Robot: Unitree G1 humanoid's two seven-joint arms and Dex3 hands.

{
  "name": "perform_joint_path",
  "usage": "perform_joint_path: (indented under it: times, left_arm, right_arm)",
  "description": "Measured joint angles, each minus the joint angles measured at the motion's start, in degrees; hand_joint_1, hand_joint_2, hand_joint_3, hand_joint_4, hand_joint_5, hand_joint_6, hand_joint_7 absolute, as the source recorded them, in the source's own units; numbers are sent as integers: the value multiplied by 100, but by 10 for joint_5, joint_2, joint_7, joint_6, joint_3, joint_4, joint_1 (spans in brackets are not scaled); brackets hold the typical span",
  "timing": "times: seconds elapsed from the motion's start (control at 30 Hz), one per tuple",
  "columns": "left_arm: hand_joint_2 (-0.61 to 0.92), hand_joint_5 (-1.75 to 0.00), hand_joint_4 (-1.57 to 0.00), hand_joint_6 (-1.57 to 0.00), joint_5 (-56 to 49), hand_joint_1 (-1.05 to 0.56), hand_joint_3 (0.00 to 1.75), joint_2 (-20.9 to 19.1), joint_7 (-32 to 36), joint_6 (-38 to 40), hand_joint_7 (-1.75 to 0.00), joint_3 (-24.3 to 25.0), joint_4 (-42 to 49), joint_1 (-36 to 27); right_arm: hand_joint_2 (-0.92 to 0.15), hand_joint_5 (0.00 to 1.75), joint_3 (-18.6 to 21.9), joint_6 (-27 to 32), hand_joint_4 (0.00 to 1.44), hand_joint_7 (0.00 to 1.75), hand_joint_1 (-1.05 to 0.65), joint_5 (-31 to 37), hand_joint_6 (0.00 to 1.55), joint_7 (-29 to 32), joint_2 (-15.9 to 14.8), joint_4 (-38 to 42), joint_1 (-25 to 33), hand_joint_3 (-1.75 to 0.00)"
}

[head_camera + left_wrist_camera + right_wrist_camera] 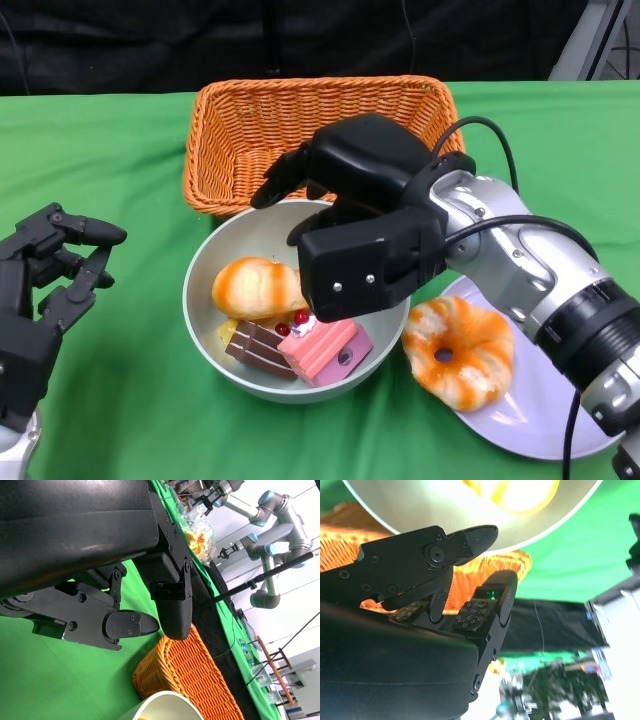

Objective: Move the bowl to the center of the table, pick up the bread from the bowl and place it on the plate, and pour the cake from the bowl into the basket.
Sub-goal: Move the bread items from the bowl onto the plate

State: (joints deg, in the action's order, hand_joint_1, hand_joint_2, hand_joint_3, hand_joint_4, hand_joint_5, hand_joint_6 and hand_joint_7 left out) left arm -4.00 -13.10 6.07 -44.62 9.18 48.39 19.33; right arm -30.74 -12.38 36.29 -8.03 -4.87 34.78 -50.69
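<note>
The right robot hand hangs over the far right part of the bowl, its black shell above the rim and its fingers reaching toward the basket. From the right wrist view the fingers lie close to the bowl's outer wall, with the orange weave behind them, but they do not grip the rim.

The left robot hand sits well to the left of the bowl, above the green counter, its fingers curled partway and apart, with nothing in them; the left wrist view shows the same hand with a gap between its fingertips and the basket, the bowl's rim and cloth beyond.

The bowl itself is pale grey-green and stands on the counter just in front of the basket, its far rim near the basket's front wall. Inside the bowl a round orange-and-white bread lies on the left side. Beside it, toward the near side of the bowl, rests a pink slice of cake and a brown layered slice, with small red berries between them.

Right of the bowl, touching or nearly touching its wall, a white plate carries a ring-shaped orange bread. The basket is a woven orange rectangle directly behind the bowl.
</note>
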Motion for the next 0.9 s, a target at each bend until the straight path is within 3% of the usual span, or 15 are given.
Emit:
perform_joint_path:
  times: [0.2, 0.4, 0.9]
  left_arm:
    - [92, -132, -78, -80, 2, -18, 38, 0, 0, 0, -95, 0, 0, 0]
    - [92, -131, -79, -80, 4, -17, 38, 0, -2, 0, -93, 0, 0, 0]
    - [92, -132, -81, -84, 4, -13, 38, 0, -2, -1, -95, 0, 9, 4]
  right_arm:
    - [-92, 14, -8, 50, 85, 0, -68, 2, 67, -52, 3, -25, 6, -6]
    - [-92, 5, -26, 107, 72, 0, -75, 15, 53, -102, 16, -42, 6, -10]
    - [-92, 2, -70, 165, 69, 0, -86, 48, 49, -176, 39, -8, -12, -18]
